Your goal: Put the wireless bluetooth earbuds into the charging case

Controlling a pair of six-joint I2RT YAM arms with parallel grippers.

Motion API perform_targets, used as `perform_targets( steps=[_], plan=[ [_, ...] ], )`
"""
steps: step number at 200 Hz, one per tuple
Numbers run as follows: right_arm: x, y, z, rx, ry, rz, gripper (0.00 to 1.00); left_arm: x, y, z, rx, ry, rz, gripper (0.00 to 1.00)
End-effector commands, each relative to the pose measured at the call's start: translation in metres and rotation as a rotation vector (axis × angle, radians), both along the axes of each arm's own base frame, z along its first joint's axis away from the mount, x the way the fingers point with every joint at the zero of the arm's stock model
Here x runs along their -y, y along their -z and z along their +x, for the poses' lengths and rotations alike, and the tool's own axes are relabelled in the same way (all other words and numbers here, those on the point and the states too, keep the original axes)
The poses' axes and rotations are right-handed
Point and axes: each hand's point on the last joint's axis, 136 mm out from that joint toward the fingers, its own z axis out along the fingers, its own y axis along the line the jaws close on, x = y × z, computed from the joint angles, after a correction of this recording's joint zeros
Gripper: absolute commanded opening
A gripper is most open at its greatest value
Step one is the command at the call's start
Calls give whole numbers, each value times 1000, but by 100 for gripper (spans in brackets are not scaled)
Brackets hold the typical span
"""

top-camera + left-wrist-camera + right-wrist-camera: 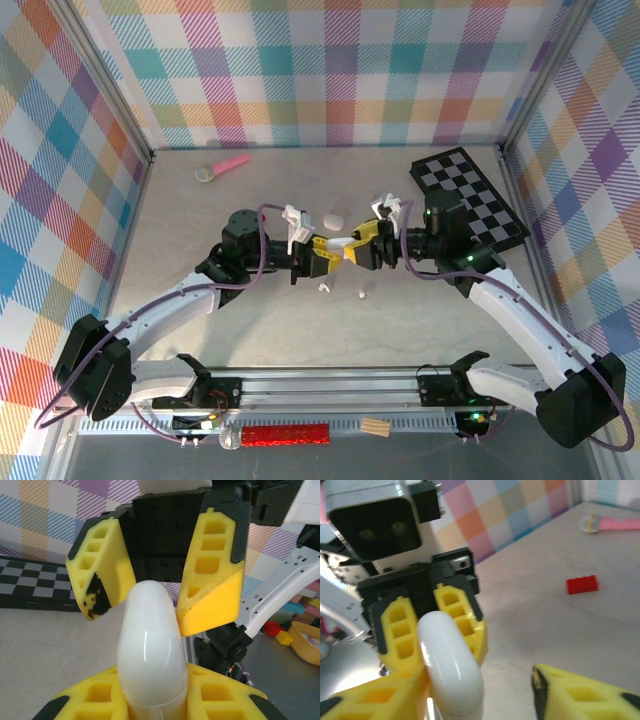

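A glossy white charging case (150, 645) is held closed in mid-air at the table's centre. My left gripper (155, 702) is shut on its lower end, with the yellow fingers pressed against both sides. My right gripper (475, 700) faces it and is open. One of its fingers (370, 700) rests beside the case (450, 665) and the other stands well clear. From above, the left gripper (325, 252) and the right gripper (352, 245) meet tip to tip. Two tiny white earbuds (324, 288) (362, 293) lie on the table just in front of them.
A second white pebble-shaped case (331, 219) lies just behind the grippers. A pink-handled tool (225, 166) lies at the back left, and a black checkerboard (470, 200) leans at the back right. A small red brick (582, 584) sits on the table.
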Motion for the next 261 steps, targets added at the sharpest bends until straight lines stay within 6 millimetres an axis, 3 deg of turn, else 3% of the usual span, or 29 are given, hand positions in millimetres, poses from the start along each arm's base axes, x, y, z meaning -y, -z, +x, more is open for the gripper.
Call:
perform_targets(
  steps=[1, 28, 62, 103, 124, 139, 158, 190, 212, 261],
  plan=[
    [19, -11, 38, 74, 231, -32, 62, 5, -22, -19, 109, 105, -68, 0],
    [18, -16, 34, 64, 223, -12, 69, 5, -14, -22, 152, 126, -54, 1],
    [23, -17, 34, 60, 252, -15, 70, 2, -6, -24, 212, 125, -20, 4],
    [30, -30, 25, 70, 278, 44, 74, -1, -1, -11, 148, 32, 55, 0],
    [38, -42, 21, 62, 319, 88, 75, -2, 3, -3, 131, -16, 56, 0],
    [49, -40, 25, 40, 402, 87, 75, -2, 6, 2, 116, -54, 52, 0],
    [67, -20, 37, -24, 537, 45, 75, -4, 7, 8, 105, -94, 33, 0],
    [96, 37, 51, -182, 732, -92, 73, -9, 5, 8, 147, -126, 11, 0],
    [93, 66, 47, -243, 713, -139, 72, -14, 9, 5, 189, -134, 43, 0],
    [64, 134, 40, -516, 565, -262, 70, -25, 13, -3, 245, -127, 70, 0]
  ],
)
